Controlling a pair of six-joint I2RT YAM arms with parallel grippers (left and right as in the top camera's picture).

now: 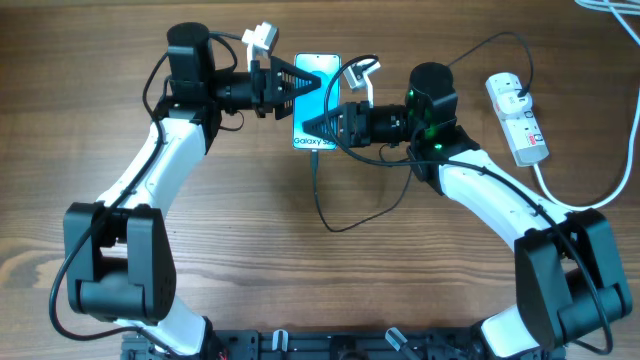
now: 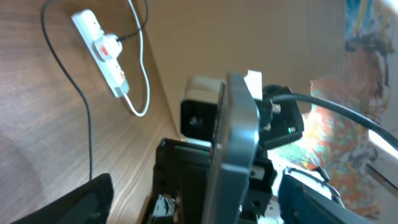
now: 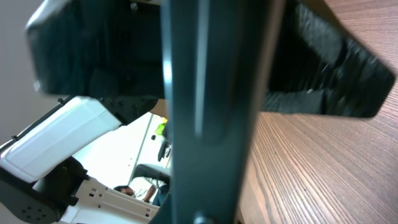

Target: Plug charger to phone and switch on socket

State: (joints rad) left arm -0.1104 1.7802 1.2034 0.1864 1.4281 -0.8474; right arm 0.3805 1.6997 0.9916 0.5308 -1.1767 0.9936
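The phone (image 1: 303,138), its teal screen facing up, is held up between both grippers, well above the back centre of the table. My left gripper (image 1: 305,85) reaches in from the left and stands open astride its upper half. In the left wrist view the phone (image 2: 236,143) shows edge-on, with a dark finger (image 2: 87,199) well off to its side. From the right, my right gripper (image 1: 312,125) is shut on the phone's lower half, and the phone's edge (image 3: 211,112) fills the right wrist view. The charger cable (image 1: 330,225) runs from the phone's bottom edge to its adapter (image 1: 513,100) on the socket (image 1: 518,118).
A thick white cord (image 1: 560,195) trails from the socket toward the back right corner. The socket (image 2: 102,50) and the black cable (image 2: 87,118) show far off in the left wrist view. The slack cable loops on the wood in front of the phone.
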